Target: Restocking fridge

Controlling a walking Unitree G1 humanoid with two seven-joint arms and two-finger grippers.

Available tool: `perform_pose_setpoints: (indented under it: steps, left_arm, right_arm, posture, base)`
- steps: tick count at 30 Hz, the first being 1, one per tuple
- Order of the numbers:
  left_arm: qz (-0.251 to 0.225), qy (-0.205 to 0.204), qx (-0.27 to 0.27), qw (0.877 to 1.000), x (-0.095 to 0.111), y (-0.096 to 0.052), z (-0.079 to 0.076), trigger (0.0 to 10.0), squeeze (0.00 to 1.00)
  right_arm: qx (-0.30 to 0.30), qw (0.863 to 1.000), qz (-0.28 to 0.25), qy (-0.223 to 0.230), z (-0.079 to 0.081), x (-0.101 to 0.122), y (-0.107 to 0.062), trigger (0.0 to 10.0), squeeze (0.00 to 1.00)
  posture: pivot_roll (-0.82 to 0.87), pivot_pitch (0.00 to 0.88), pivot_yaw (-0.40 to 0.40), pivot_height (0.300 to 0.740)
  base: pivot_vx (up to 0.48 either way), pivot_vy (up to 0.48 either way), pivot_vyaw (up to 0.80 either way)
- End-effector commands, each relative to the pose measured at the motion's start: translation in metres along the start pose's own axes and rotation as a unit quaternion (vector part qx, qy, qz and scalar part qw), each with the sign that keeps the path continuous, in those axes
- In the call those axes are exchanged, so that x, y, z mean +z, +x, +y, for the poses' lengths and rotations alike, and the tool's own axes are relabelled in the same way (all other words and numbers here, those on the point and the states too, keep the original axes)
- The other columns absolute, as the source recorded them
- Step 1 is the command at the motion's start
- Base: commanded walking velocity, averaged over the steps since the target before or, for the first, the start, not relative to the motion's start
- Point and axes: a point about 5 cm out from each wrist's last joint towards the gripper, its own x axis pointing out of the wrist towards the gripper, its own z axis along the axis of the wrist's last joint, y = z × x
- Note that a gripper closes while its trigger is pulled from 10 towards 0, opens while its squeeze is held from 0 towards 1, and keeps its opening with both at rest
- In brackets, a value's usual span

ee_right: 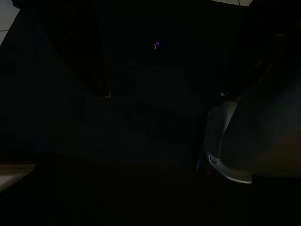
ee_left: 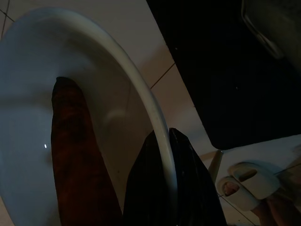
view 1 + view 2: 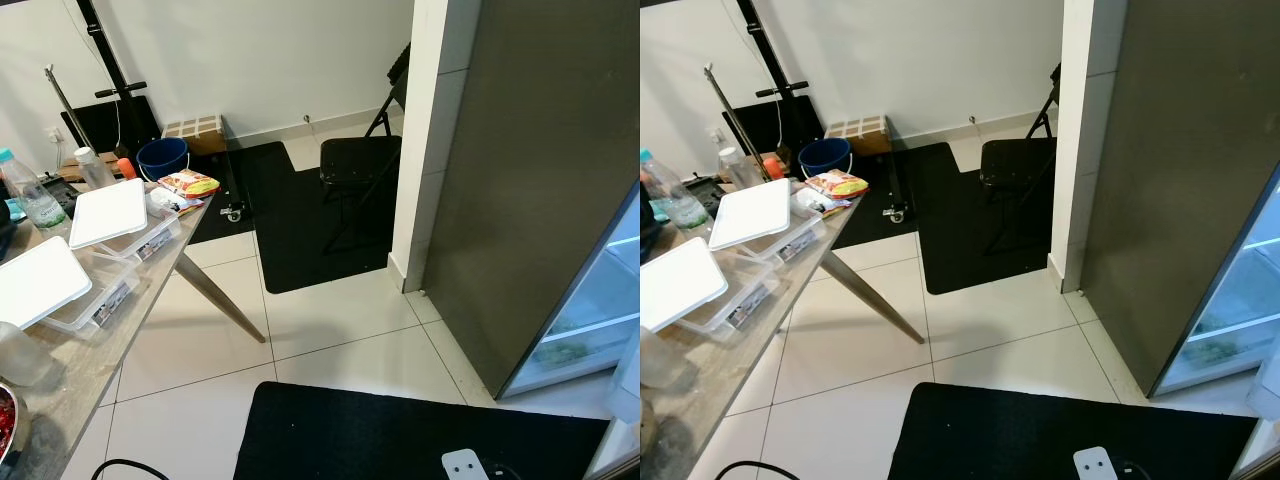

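White floor tiles run from the worktop (image 3: 70, 385) at nine o'clock to the open fridge (image 3: 590, 320) at three, while the left gripper (image 2: 171, 188) pinches a white bowl's (image 2: 28, 94) rim, stiff, slick, breakable; right gripper's state unclear.

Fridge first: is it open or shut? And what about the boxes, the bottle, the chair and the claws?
Fridge: door open, shelves lit.
Two boxes: white lids on, lying on the table.
Bottle: upright, cap on.
Chair: unfolded, standing on the black mat.
Left claw: shut on the rim of a white bowl.
Right claw: too dark to tell.
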Motion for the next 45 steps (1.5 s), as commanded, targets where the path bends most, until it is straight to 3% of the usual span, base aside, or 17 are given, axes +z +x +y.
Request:
perform_pose_setpoints:
  steps: [1,9,16,27,33,38,45]
  left_arm:
    - [0.012,0.005,0.013,1.000,-0.008,-0.002,0.010,10.0,0.00]
    - [-0.002,0.002,0.014,1.000,0.006,0.000,0.010,10.0,0.00]
    - [-0.003,0.000,0.014,1.000,0.006,0.000,0.010,10.0,0.00]
    - [-0.005,-0.022,0.013,1.000,0.006,0.000,0.004,10.0,0.00]
    - [-0.006,-0.031,0.013,0.999,0.006,0.001,0.003,10.0,0.00]
    - [-0.004,-0.035,0.016,0.999,0.004,0.000,0.004,10.0,0.00]
    - [-0.005,-0.037,0.023,0.999,0.005,0.000,0.007,10.0,0.00]
  right_arm:
    - [0.022,1.000,0.010,0.007,0.016,-0.004,-0.001,10.0,0.00]
    - [0.024,1.000,0.006,0.015,0.021,-0.002,-0.001,10.0,0.00]
    - [0.023,1.000,0.004,0.014,0.021,0.001,-0.001,10.0,0.00]
    - [0.031,0.999,-0.002,-0.014,0.023,0.005,0.000,10.0,0.00]
    - [0.035,0.999,-0.008,-0.035,0.027,0.011,0.000,10.0,0.00]
    - [0.044,0.998,-0.017,-0.050,0.035,0.019,0.000,10.0,0.00]
    - [0.054,0.996,-0.026,-0.064,0.046,0.031,-0.001,10.0,0.00]
  posture:
    - [-0.14,0.005,0.135,0.740]
    - [-0.14,0.002,0.125,0.740]
    - [-0.13,0.000,0.110,0.740]
    - [-0.11,0.005,0.057,0.740]
    - [-0.11,0.005,0.033,0.740]
    - [-0.09,0.000,0.017,0.740]
    - [-0.07,0.000,0.018,0.740]
  base:
    - [0.000,0.000,0.00]
    - [0.000,0.000,0.00]
    - [0.000,0.000,-0.22]
    - [0.000,0.000,-0.77]
    - [0.000,0.000,0.00]
    - [0.000,0.000,0.00]
    - [0.000,0.000,-0.75]
